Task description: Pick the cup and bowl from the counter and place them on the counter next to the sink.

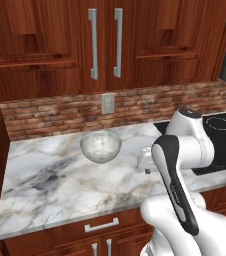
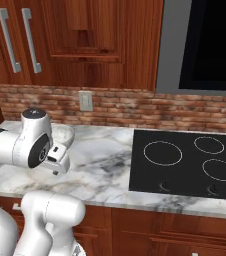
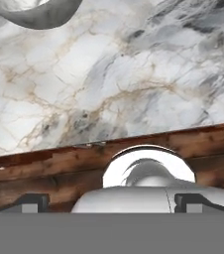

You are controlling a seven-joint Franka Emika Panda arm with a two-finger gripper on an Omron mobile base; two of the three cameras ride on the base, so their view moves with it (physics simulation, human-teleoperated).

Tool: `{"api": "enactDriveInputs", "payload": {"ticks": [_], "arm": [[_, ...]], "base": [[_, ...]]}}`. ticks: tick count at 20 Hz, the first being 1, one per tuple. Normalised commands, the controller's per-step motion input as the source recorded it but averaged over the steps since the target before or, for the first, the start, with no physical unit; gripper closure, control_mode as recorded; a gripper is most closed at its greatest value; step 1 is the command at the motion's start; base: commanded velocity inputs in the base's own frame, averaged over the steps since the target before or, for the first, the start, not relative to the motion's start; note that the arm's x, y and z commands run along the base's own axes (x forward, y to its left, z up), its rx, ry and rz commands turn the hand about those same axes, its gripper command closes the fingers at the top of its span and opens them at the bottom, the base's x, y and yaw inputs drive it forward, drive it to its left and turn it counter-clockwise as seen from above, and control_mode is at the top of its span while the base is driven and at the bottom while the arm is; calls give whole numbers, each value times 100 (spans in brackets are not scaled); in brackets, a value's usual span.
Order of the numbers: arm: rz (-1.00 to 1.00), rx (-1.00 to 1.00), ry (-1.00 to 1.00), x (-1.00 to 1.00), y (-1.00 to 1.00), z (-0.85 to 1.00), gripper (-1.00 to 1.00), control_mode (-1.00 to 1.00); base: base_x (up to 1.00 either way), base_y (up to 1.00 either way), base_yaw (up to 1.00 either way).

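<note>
The bowl (image 1: 101, 146), wide, glassy and grey-white, stands on the white marble counter (image 1: 45, 175) near the brick wall. In the right base view the bowl (image 2: 66, 134) peeks out from behind my arm. My gripper (image 1: 145, 167) hovers over the counter's front part, to the right of the bowl and apart from it, pointing down. In the hand view the fingertips (image 3: 32, 202) stand far apart with nothing between them, so the gripper (image 3: 113, 204) is open. The bowl's rim (image 3: 34, 12) shows at the top left there. The cup and the sink are out of view.
A black glass cooktop (image 2: 185, 165) with white rings lies in the counter to the right. A brick backsplash with a wall outlet (image 1: 108, 103) runs behind. Wooden upper cabinets (image 1: 105, 40) hang overhead. The counter's front edge (image 3: 134, 144) lies just under the hand.
</note>
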Motion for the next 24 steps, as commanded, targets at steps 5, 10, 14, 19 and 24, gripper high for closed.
{"api": "enactDriveInputs", "payload": {"ticks": [5,10,14,19,24], "arm": [[-9,0,-7,70,49,0,-100,-100],[-9,0,-2,64,20,0,-100,-100],[-7,0,0,68,0,0,-100,-100],[-6,0,0,52,0,0,-100,-100],[0,1,0,34,-1,-1,-100,-100]], "base": [[0,0,0],[0,0,0],[0,0,0],[0,0,0],[0,0,0]]}}
